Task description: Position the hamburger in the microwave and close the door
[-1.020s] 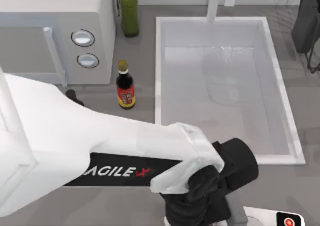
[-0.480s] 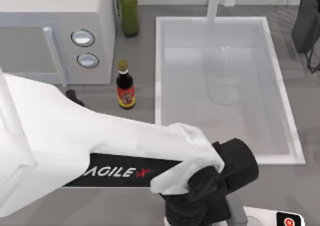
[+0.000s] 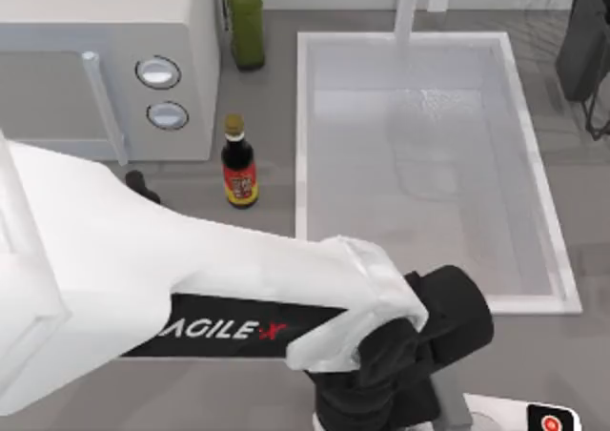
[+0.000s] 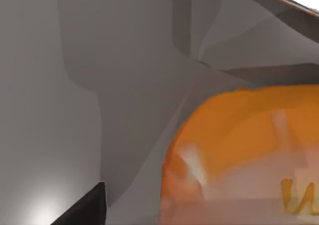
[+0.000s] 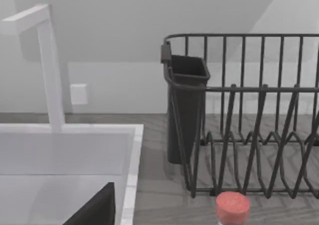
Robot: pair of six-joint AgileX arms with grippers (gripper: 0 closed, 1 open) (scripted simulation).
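Top view. Microwave (image 3: 105, 26) at the far left corner of the worktop (image 3: 267, 212), two dials (image 3: 158, 71) beside the door (image 3: 48, 102). Door apparently shut, handle (image 3: 105, 107) along its right edge. Green bottle (image 3: 245, 16) just beside the microwave, against the far edge. Small dark bottle (image 3: 239, 164) nearer, between microwave and sink (image 3: 300, 135). Sink in the right half, tap (image 3: 408, 7) at its far rim. Rack (image 3: 583, 40) at the far right corner. Left arm (image 3: 143, 259) stretched across the near left part, with its black wrist low at the near edge, right of the middle. Left gripper (image 3: 381, 398) under that wrist, pointing down. White device (image 3: 534, 420) with a red button just right of it, at the near edge.

Left wrist view. Hamburger (image 4: 244, 155) very close to the camera, orange with a pale patch, probably lying on the grey worktop (image 4: 50, 85); hard to be sure from so near. One dark piece of the gripper at the side, apart from the bun. Jaws: cannot tell, spread or pressed.

Right wrist view. Right gripper (image 5: 94, 210) seen as one dark wedge over the sink rim (image 5: 132, 175); jaws here also cannot tell. Tap (image 5: 50, 70) upright behind the sink. Rack (image 5: 249, 125) on the worktop beside the sink, dark cup (image 5: 187, 105) hung on its end. Red cap (image 5: 232, 207) in front of the rack.
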